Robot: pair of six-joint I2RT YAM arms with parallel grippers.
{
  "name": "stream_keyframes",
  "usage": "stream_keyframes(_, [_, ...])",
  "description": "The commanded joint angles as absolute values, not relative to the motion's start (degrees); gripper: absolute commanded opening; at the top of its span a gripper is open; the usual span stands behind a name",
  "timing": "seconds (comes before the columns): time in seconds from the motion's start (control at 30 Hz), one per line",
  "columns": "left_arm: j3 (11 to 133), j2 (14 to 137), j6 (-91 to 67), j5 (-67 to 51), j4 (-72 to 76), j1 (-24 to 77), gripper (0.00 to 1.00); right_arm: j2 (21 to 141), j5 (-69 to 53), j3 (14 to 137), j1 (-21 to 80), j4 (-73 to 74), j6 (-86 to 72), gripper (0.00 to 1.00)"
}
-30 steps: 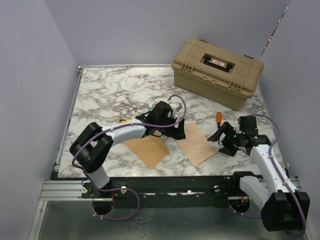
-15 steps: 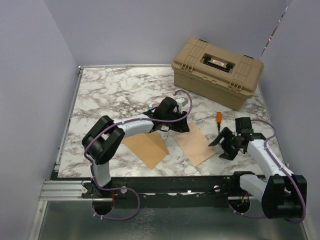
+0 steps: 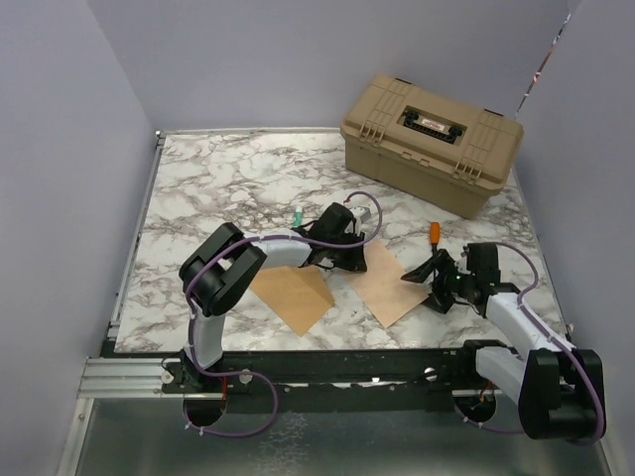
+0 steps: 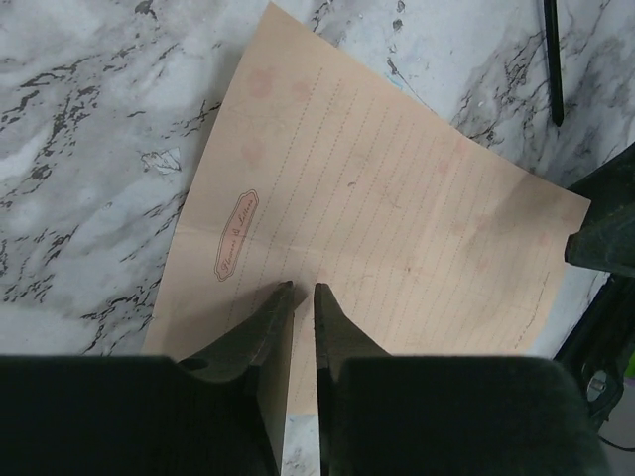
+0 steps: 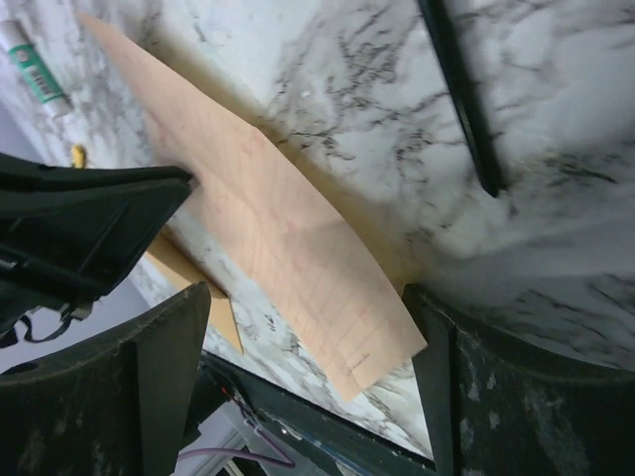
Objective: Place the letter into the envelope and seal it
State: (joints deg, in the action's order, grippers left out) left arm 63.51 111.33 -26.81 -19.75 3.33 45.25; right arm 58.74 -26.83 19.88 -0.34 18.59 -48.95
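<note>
Pressing on the letter: the left gripper [image 3: 342, 262] [image 4: 301, 293], its tips down on the sheet's far-left part
Left gripper state: fingers [image 4: 327, 317] drawn almost together, only a thin slit between them; pale paper shows in the slit, but whether any of it is nipped cannot be told
Letter [image 3: 387, 283] [image 4: 397, 228] [image 5: 268, 218]: near the middle of the marble table [image 3: 228, 188], turned at an angle to the near edge; faint dotted lines and a small oval printed mark face up
Letter shape: in the right wrist view it bows, one long edge raised off the marble with a shadow under it
Right gripper [image 3: 425, 288] [image 5: 306, 296]: low at the letter's right corner, fingers [image 5: 169, 377] spread wide apart, holding nothing; the corner of the sheet lies against one of them
Envelope [image 3: 293, 296]: flat on the table, just left of the letter, under the left arm's forearm, a pointed corner toward the near edge
Envelope and letter: side by side, apart; the sheet is not inside
Screwdriver [image 3: 434, 233] [image 5: 456, 89]: orange handle, dark shaft, just far-right of the letter, beyond the right gripper
Green marker [image 3: 297, 216] [image 5: 30, 59]: on the marble, far-left of the left gripper
Tan toolbox [image 3: 432, 142]: lid shut, at the far right corner, well apart from both papers
</note>
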Motion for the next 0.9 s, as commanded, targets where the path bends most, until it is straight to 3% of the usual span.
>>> stream_keyframes(0.0, [61.0, 111.49, -26.11, -14.24, 0.17, 45.61, 0.15, 58.29, -30.94, 13.5, -0.44, 4.83, -50.31, 0.83])
stream_keyframes(0.2, [60.8, 111.26, -27.35, -12.01, 0.09, 45.61, 0.13, 52.81, -33.33, 8.09, -0.44, -6.07, -53.95, 0.81])
stream_keyframes(0.4, [61.4, 111.19, -28.15, -12.7, 0.1, 45.62, 0.13, 56.06, -31.29, 7.72, -0.44, -6.09, -52.66, 0.69])
stream_keyframes(0.47, [61.96, 110.89, -28.64, -13.33, 0.15, 45.6, 0.13, 58.3, -31.61, 7.86, -0.44, -7.36, -52.32, 0.6])
stream_keyframes(0.57, [63.41, 110.21, -29.37, -13.74, 0.1, 45.5, 0.14, 59.78, -32.6, 8.35, -0.44, -8.73, -52.26, 0.39])
stream_keyframes(0.67, [65.24, 108.65, -30.78, -13.47, -1.16, 44.63, 0.15, 58.68, -32.26, 9.67, -0.44, -7.73, -52.32, 0.09])
stream_keyframes(0.7, [65.89, 107.71, -31.48, -12.76, -1.78, 44.12, 0.19, 57.49, -32.17, 10.28, -0.44, -7.21, -52.64, 0.02])
stream_keyframes(0.87, [69.34, 101.35, -36.9, -11.71, -2.88, 40.19, 0.62, 53.79, -34.35, 17.55, -0.44, -5.72, -56.65, 0.01])
